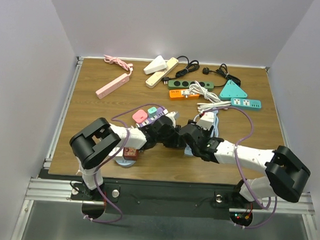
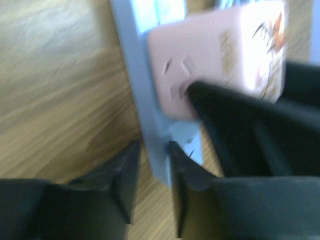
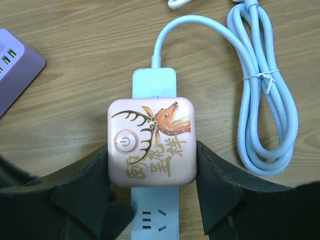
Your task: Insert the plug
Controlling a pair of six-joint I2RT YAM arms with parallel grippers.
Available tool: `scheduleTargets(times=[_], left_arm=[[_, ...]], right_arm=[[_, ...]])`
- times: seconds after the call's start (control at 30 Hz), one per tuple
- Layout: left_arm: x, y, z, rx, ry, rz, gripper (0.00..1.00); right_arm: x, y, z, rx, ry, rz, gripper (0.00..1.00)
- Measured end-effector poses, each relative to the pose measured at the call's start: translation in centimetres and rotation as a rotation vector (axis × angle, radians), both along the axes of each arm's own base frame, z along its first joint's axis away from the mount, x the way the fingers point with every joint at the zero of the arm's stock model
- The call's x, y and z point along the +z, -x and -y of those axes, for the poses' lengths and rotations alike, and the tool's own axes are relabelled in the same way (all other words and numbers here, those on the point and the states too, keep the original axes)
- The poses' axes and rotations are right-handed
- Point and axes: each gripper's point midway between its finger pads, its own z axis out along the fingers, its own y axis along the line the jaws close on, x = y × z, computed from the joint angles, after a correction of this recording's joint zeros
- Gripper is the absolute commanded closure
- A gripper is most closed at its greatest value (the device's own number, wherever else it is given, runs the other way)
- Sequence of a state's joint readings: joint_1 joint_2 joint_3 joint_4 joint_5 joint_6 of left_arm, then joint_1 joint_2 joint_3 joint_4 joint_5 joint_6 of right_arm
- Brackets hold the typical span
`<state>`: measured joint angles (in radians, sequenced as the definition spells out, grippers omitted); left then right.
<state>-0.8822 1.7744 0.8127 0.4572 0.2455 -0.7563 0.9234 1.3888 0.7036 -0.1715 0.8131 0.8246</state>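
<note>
A pink cube plug (image 3: 152, 142) with a deer drawing and a power button sits on top of a light blue power strip (image 3: 154, 85) lying on the wooden table. My right gripper (image 3: 152, 152) is shut on the cube, one finger on each side. In the left wrist view the cube (image 2: 215, 55) and the strip (image 2: 145, 100) show blurred. My left gripper (image 2: 154, 155) is opening at the strip's end. In the top view both grippers, the left gripper (image 1: 167, 132) and the right gripper (image 1: 196, 137), meet at the table's middle front and hide the cube.
The strip's blue cable (image 3: 265, 100) lies coiled to the right. A purple strip (image 1: 156, 113) lies just behind the left gripper. A pink strip (image 1: 113, 85), cream strip (image 1: 162, 71), green strip (image 1: 189, 84), orange strip (image 1: 183, 94) and teal triangle (image 1: 233, 91) lie at the back.
</note>
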Motion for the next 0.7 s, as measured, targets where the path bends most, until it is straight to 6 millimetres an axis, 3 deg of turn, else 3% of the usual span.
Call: scheduleTargets(times=[0.13,0.33,0.47,0.7], left_arm=[[-0.4,1.9,-2.8,0.002,-0.067,-0.025,0.37],[1.8,3.1,-6.0,0.039,-0.112,0.004,0.34],[4.1,1.6,-7.5,0.096,-0.094,0.049,0.34],[5.5,-1.2,-10.4,0.199,-0.105,0.093,0.32]], right_arm=[[-0.3,0.1,-0.2,0.002,0.006,-0.003,1.00],[-0.8,-0.2,-0.6,0.006,0.040,-0.010,1.00],[-1.1,-0.2,-0.7,0.010,0.060,-0.012,1.00],[-1.7,-0.1,-0.8,0.007,0.092,-0.008,1.00]])
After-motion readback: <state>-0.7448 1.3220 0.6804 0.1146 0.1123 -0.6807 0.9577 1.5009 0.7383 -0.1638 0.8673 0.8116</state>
